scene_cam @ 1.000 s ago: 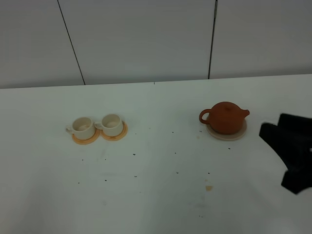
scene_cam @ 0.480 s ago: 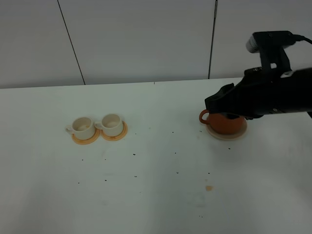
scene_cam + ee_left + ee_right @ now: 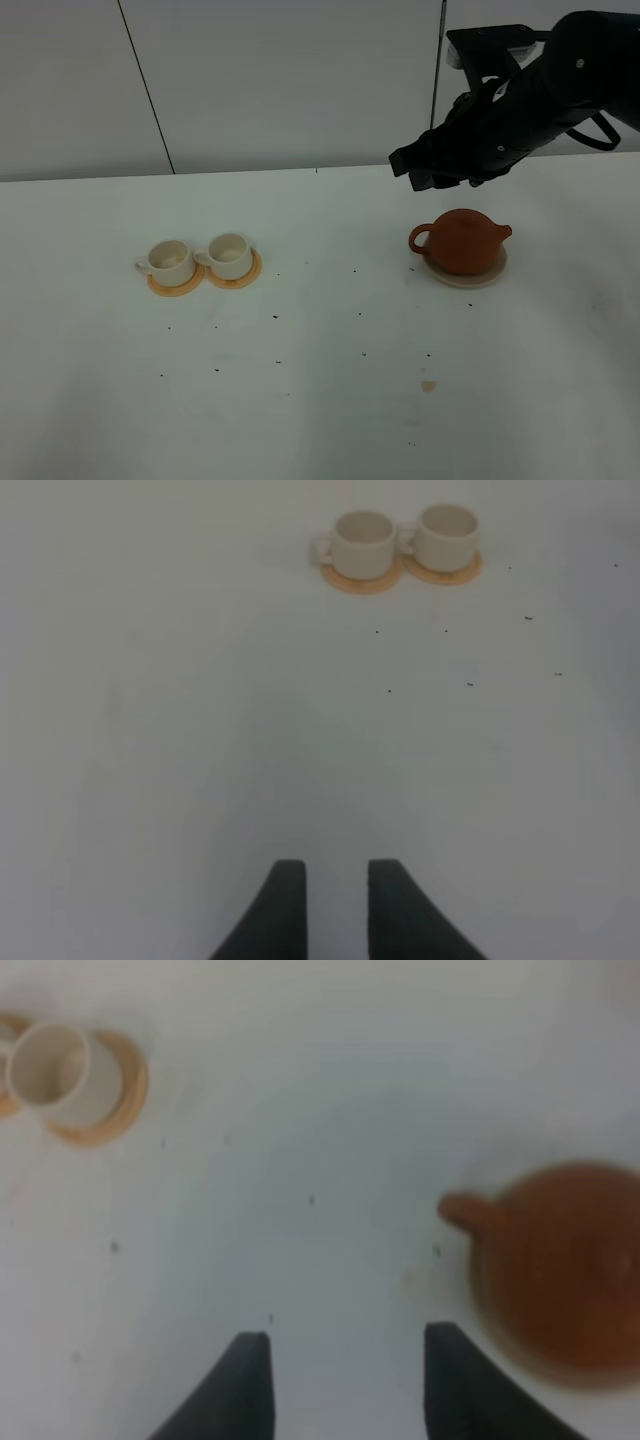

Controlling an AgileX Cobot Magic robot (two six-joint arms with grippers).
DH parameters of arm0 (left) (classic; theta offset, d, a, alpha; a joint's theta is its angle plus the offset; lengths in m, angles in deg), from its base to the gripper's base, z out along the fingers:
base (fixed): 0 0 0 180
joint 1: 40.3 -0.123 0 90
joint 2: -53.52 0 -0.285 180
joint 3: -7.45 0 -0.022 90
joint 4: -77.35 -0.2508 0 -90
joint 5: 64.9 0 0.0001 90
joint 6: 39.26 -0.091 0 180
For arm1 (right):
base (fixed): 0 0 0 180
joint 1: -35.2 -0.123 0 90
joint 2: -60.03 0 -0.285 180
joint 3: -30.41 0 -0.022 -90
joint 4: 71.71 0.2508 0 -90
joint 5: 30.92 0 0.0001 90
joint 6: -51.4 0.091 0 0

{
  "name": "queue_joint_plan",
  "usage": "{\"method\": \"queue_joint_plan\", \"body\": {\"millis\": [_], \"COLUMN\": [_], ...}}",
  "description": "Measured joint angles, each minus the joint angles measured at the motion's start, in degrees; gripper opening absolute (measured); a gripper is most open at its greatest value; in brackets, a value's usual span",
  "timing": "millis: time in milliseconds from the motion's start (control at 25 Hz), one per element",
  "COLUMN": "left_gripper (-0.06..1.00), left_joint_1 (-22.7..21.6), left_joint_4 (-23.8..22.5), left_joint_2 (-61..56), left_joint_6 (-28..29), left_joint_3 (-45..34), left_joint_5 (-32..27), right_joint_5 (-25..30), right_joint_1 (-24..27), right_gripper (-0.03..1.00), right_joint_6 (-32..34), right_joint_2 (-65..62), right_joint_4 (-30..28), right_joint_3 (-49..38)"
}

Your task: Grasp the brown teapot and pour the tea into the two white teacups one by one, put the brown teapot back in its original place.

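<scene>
The brown teapot (image 3: 461,241) stands on its pale saucer (image 3: 466,277) at the right of the table, handle pointing left. It also shows in the right wrist view (image 3: 560,1268), blurred. The two white teacups (image 3: 170,260) (image 3: 231,255) stand side by side on orange coasters at the left. My right gripper (image 3: 413,172) is open and empty, up in the air above and behind the teapot's handle; in the right wrist view (image 3: 347,1365) the handle lies just ahead of it. My left gripper (image 3: 336,900) is empty, jaws a little apart, far short of the cups (image 3: 362,543) (image 3: 447,536).
The white table (image 3: 320,400) carries small dark specks and a brownish stain (image 3: 428,385). A grey panelled wall (image 3: 290,80) rises behind the table's far edge. The right arm's dark body (image 3: 540,90) hangs over the back right.
My right arm came in from the table's lower right edge, passed over the teapot, and now hovers above and behind it. The teapot and cups have not moved.
</scene>
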Motion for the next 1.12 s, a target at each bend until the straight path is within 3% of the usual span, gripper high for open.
{"method": "queue_joint_plan", "body": {"millis": [160,320,1120], "left_gripper": [0.23,0.23,0.23], "left_joint_1": [0.0,0.0,0.0], "left_joint_4": [0.0,0.0,0.0], "left_joint_2": [0.0,0.0,0.0], "left_joint_6": [0.0,0.0,0.5], "left_joint_3": [0.0,0.0,0.0], "left_joint_5": [0.0,0.0,0.0], "right_joint_5": [4.4,5.3,-6.1], "right_joint_1": [0.2,0.5,0.5], "right_gripper": [0.33,0.32,0.30], "right_joint_6": [2.2,2.0,-8.0], "right_joint_2": [7.1,12.2,22.1], "right_joint_4": [-0.2,-0.7,-0.9], "right_joint_3": [8.5,14.3,16.2]}}
